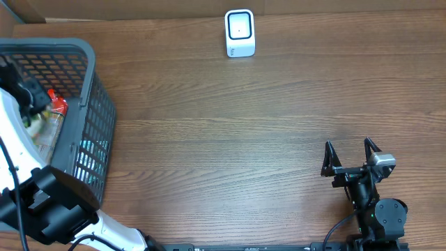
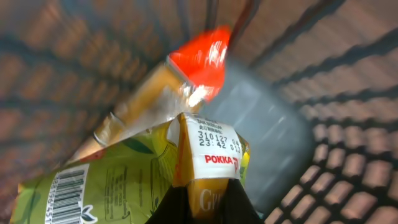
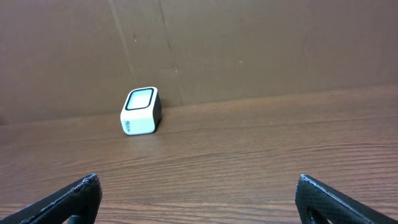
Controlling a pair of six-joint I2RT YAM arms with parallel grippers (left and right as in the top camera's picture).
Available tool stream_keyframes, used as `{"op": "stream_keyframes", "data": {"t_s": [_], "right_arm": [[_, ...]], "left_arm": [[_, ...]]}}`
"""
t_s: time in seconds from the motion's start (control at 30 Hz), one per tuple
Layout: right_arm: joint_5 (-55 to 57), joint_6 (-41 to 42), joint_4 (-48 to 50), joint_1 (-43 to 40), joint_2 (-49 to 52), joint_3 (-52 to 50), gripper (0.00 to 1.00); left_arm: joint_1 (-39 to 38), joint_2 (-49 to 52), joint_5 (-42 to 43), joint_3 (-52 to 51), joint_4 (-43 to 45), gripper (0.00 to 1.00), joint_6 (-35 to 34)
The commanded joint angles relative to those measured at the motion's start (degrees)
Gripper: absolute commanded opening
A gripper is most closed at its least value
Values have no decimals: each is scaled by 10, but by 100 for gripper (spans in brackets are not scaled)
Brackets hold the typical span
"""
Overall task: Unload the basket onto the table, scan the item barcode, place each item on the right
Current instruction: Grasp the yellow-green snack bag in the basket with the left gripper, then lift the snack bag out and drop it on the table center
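In the left wrist view, my left gripper (image 2: 205, 208) is shut on the top flap of a green and yellow Pokka drink carton (image 2: 208, 158) inside the basket. A barcode (image 2: 68, 191) shows on the green face at the lower left. A clear packet with a red end (image 2: 199, 59) lies just behind the carton. The white scanner (image 1: 240, 33) stands at the far edge of the table, also in the right wrist view as the scanner (image 3: 140, 111). My right gripper (image 1: 352, 155) rests open and empty at the near right, its fingertips (image 3: 74, 196) wide apart.
The dark mesh basket (image 1: 83, 52) stands at the table's left edge, with my left arm (image 1: 21, 139) reaching down into it. A brown cardboard wall (image 3: 249, 50) runs behind the scanner.
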Motion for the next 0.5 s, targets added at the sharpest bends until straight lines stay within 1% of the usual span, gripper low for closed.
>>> {"op": "stream_keyframes", "data": {"t_s": [0.0,0.1,0.23,0.37,0.47], "right_arm": [[3,1,2,4,-7,-6,100],[3,2,2,4,-7,-6,100],[3,2,2,4,-7,-6,100],[3,1,2,4,-7,-6,100],[3,2,2,4,-7,-6,100]], "left_arm": [[-16,-31,40,107,-12,4,0],[-40,-45,59,173,-32,4,-11],[-105,-76,57,238,-57,4,-15],[-211,-120,32,261,-78,4,-17],[-319,-146,-4,261,-101,4,-21]]}}
